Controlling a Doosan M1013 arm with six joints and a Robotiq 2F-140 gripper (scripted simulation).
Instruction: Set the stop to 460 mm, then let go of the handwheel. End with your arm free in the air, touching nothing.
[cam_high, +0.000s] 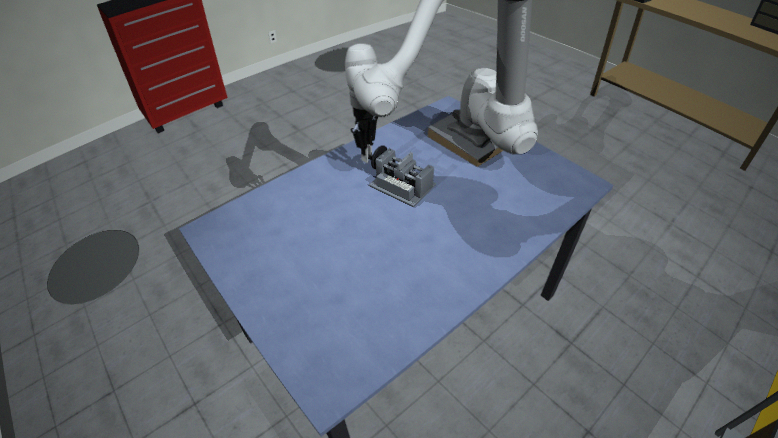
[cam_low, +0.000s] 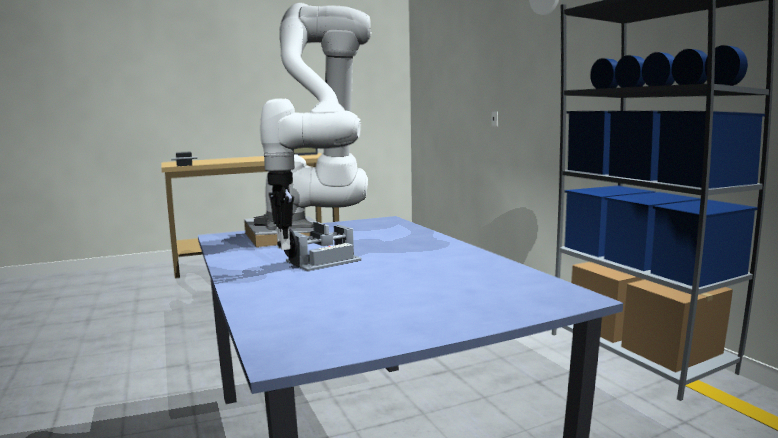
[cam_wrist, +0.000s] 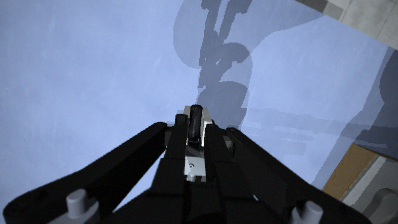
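Observation:
The grey stop device (cam_high: 424, 182) (cam_low: 303, 250) stands on the blue table. Its black handwheel (cam_high: 377, 155) (cam_low: 294, 250) is on the end nearest my gripper. The stop carriage (cam_high: 405, 162) (cam_low: 326, 238) sits on the rods between the end plates. A pale scale block (cam_high: 400, 187) (cam_low: 332, 255) runs along the front, with a tiny red mark at it; its numbers are too small to read. My gripper (cam_high: 365, 154) (cam_low: 284, 243) (cam_wrist: 195, 115) points down beside the wheel, shut on its black crank handle, whose dark rounded end shows between the pale fingertips in the wrist view.
The arm's base plinth (cam_high: 456, 145) (cam_low: 265, 239) stands on the blue table (cam_high: 337, 272) (cam_low: 408, 304) behind the device. A red tool cabinet (cam_high: 174, 70), a wooden bench (cam_high: 691, 97) and a rack of blue bins (cam_low: 680, 244) stand away from the table.

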